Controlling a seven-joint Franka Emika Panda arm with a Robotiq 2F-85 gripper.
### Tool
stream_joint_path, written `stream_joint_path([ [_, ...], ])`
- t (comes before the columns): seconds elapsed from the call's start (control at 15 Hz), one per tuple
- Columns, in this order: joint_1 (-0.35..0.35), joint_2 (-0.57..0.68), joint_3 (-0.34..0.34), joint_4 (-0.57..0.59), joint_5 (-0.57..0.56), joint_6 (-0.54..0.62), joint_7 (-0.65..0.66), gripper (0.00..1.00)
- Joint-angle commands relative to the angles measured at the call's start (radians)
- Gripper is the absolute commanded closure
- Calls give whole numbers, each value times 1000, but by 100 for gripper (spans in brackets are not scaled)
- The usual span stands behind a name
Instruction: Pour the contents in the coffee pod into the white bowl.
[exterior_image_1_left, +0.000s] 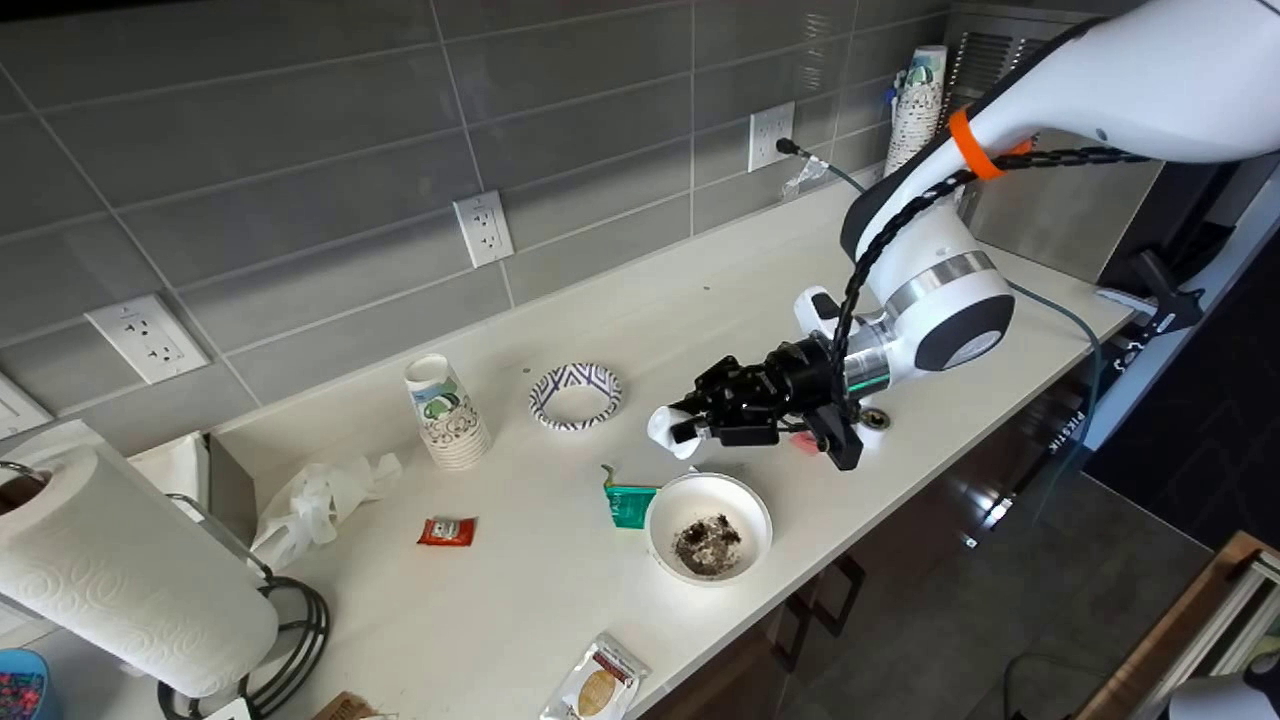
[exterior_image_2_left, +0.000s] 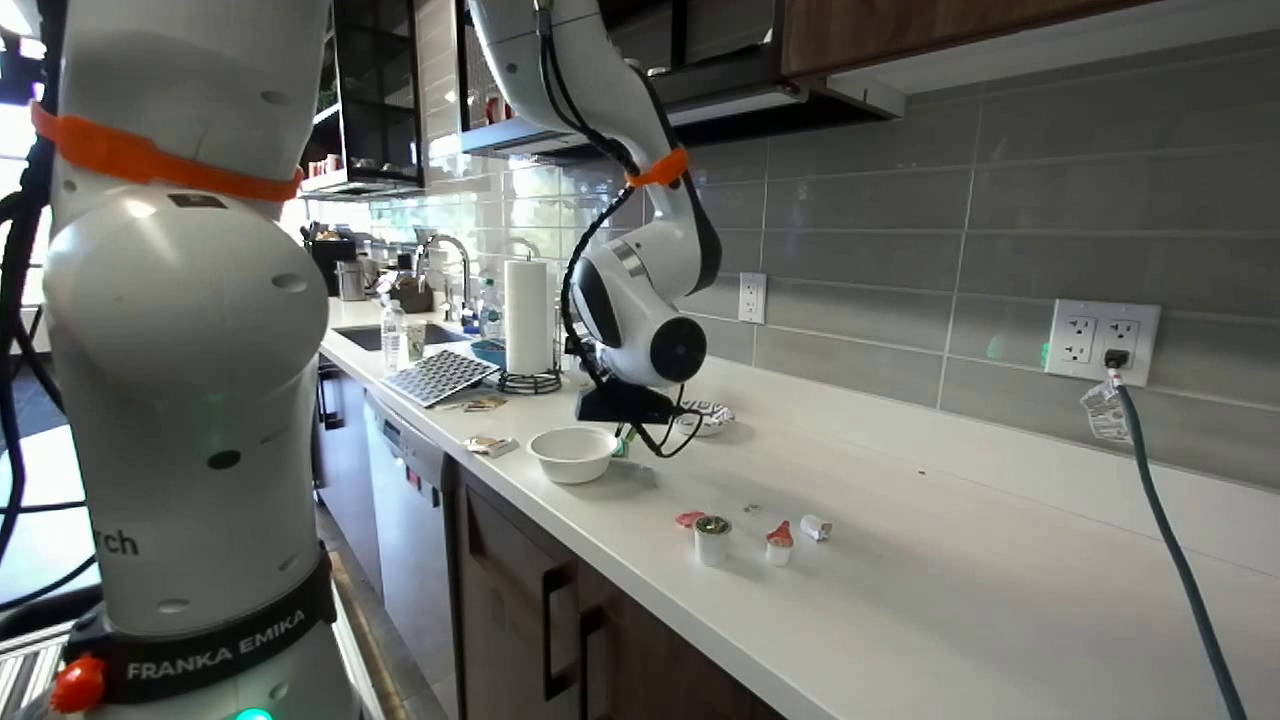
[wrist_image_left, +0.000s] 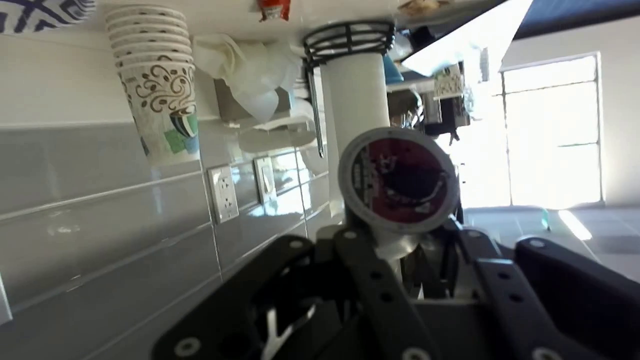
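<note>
Had the coffee pod (exterior_image_1_left: 664, 431) pinched between my 2 jaws, reddish lid (wrist_image_left: 400, 180) turned toward me; white bowl (exterior_image_1_left: 710, 495) sat lower, nearby, on the worktop (exterior_image_1_left: 530, 570).

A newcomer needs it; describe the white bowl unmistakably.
On the long pale counter, look near its front edge, beside the green packet. There sits the white bowl, holding dark crumbs; its plain sides set it apart from the patterned bowl nearer the wall.
</note>
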Motion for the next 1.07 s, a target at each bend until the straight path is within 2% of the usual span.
stream_joint_path([
  [0.0,49,-79,37,-8,-11,216,21,92],
  [0.47,103,-99,123,56,-87,603,141,92],
  [0.73,134,-74,155,96,-226,794,282,92],
  [1.0,160,-40,171,106,-425,946,462,92],
])
